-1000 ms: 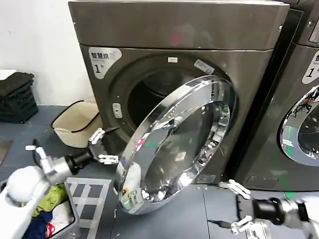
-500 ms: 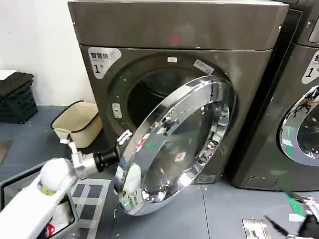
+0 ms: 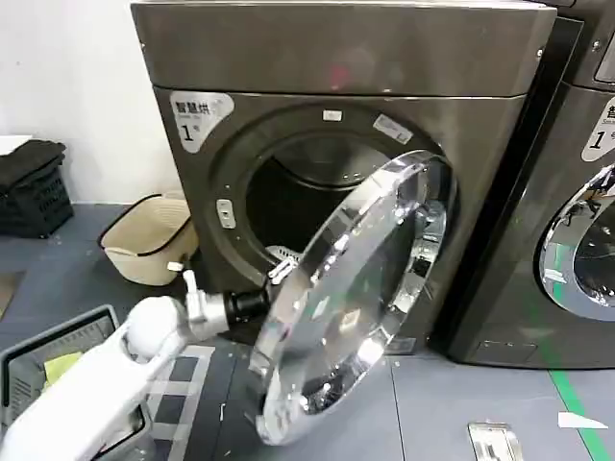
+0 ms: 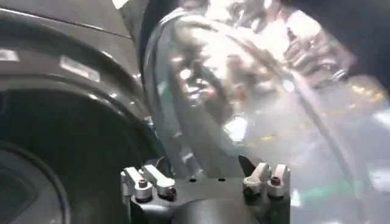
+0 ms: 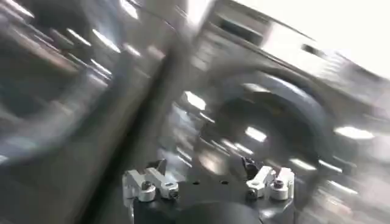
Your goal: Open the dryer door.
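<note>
The dryer door (image 3: pixel 356 307), a chrome-rimmed porthole on the bronze-grey dryer (image 3: pixel 336 58), stands swung well out from the dark drum opening (image 3: pixel 307 202), hinged on its right side. My left gripper (image 3: pixel 281 269) is at the door's free left edge, on its inner side, just in front of the opening. In the left wrist view its jaws (image 4: pixel 204 165) are spread open, with the door's shiny rim (image 4: pixel 256 91) straight ahead and nothing clamped between them. In the right wrist view the right gripper (image 5: pixel 204 164) is open and holds nothing, facing blurred machine fronts.
A second machine (image 3: pixel 577 192) with a matching chrome door stands at the right. A beige basket (image 3: pixel 144 240) and a black crate (image 3: pixel 34 192) sit on the floor at the left. A grey bin (image 3: pixel 58 355) lies near my left arm, and a metal floor plate (image 3: pixel 495 442) at the lower right.
The door has swung farther open to the right. My left gripper has moved right, up to the door's inner edge. The right gripper has dropped out of the head view.
</note>
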Controlling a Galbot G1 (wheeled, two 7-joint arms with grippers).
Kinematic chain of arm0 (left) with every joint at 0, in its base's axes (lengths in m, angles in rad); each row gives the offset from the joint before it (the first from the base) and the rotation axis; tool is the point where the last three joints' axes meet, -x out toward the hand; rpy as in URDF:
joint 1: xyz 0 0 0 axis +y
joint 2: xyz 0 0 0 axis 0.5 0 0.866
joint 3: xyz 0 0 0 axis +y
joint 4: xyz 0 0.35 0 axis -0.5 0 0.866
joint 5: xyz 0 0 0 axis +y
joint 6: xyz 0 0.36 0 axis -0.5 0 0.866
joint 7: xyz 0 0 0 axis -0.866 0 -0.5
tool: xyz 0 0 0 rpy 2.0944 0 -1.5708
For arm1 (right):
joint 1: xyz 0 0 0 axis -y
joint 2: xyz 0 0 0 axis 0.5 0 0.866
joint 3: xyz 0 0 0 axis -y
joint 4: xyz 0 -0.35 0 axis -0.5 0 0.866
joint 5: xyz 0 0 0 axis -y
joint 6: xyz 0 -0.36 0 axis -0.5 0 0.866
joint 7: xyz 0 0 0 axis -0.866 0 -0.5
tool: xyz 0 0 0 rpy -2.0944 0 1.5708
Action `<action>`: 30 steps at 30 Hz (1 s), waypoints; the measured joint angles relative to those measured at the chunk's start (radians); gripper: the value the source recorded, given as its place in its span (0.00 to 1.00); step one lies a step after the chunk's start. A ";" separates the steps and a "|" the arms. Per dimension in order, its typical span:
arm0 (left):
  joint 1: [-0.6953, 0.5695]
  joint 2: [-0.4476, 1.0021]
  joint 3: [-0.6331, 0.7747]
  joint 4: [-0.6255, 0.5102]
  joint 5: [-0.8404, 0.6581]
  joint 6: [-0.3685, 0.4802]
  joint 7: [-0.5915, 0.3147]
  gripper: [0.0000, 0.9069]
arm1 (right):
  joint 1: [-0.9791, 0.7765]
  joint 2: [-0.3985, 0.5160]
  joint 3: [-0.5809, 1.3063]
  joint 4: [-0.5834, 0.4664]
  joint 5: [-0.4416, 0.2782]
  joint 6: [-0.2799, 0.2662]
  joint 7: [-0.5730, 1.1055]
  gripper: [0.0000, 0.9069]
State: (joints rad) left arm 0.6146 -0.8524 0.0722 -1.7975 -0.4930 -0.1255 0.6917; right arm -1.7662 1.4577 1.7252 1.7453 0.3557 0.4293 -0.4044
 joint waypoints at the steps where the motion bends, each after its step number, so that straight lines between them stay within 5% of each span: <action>1: -0.011 -0.007 0.016 0.005 0.001 0.000 0.000 1.00 | 0.003 0.007 0.019 0.000 -0.011 -0.026 0.048 1.00; 7: -0.082 -0.071 0.109 0.040 0.022 0.005 -0.008 1.00 | 0.039 0.052 0.150 0.023 -0.074 -0.234 0.285 1.00; 13: -0.139 -0.152 0.199 0.077 0.050 0.015 -0.027 1.00 | 0.064 0.091 0.270 0.012 -0.133 -0.344 0.409 1.00; 23: -0.232 -0.278 0.337 0.136 0.085 0.054 -0.077 1.00 | 0.047 0.138 0.422 -0.003 -0.130 -0.301 0.466 1.00; 30: -0.287 -0.373 0.425 0.205 0.116 0.054 -0.087 1.00 | 0.023 0.151 0.501 0.043 -0.135 -0.404 0.550 1.00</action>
State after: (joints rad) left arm 0.3278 -1.2256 0.4974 -1.5922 -0.3769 -0.0720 0.6046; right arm -1.7436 1.6092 2.2258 1.7882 0.2210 0.0255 0.1452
